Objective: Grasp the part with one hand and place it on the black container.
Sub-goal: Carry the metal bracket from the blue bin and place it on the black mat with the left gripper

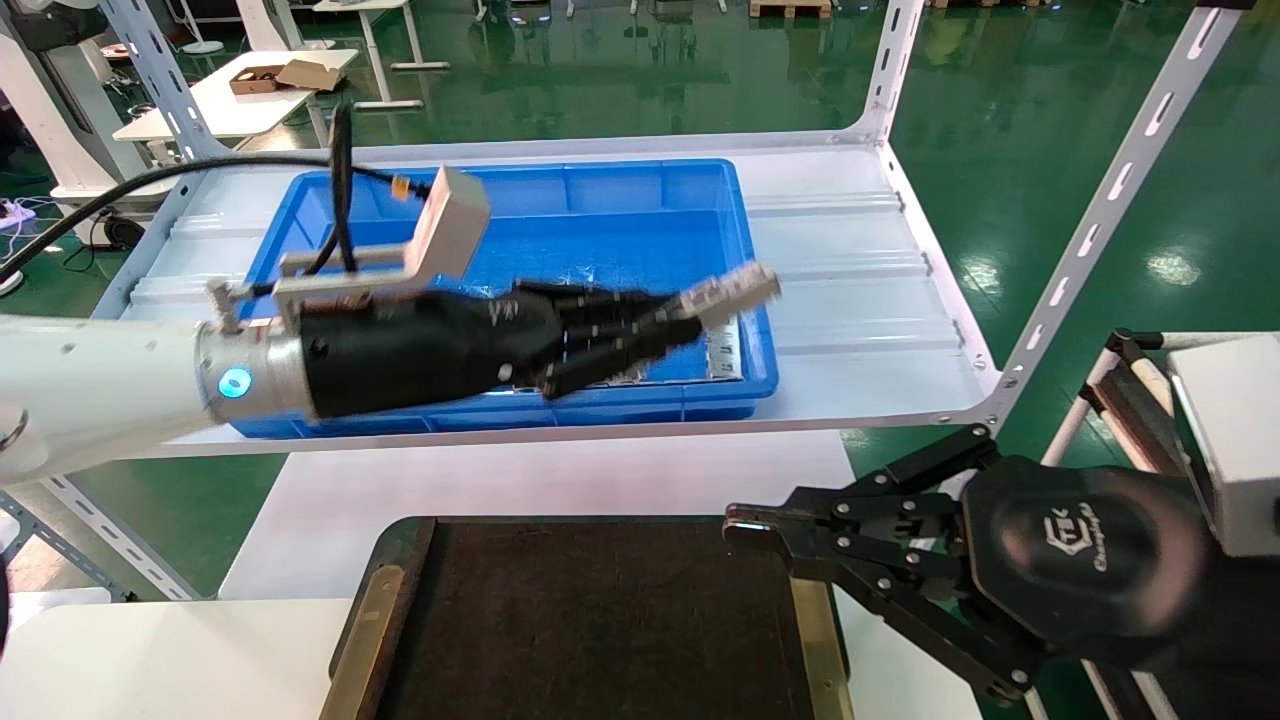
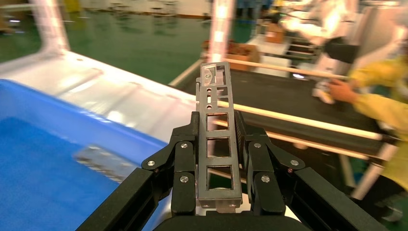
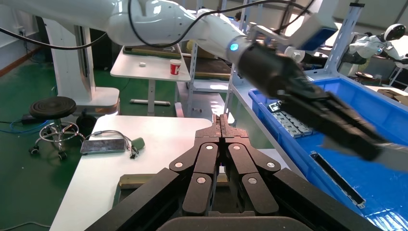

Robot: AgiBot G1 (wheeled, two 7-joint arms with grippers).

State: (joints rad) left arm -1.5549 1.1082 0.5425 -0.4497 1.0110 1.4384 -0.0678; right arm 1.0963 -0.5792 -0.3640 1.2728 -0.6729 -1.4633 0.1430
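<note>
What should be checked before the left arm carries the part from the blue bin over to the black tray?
1. Grip on the part: ok. The left gripper is shut on it, fingers on both long sides, most of the bar sticking out past the tips.
2. Part lifted out of the blue bin: ok, it is held above the bin's near right corner.
3. Landing area on the black container: ok, its visible surface is bare.
4. Right gripper: not ok, it is shut and hangs over the container's right brass strip, close to the drop area.
5. Grip firmness against slipping: cannot tell.
</note>
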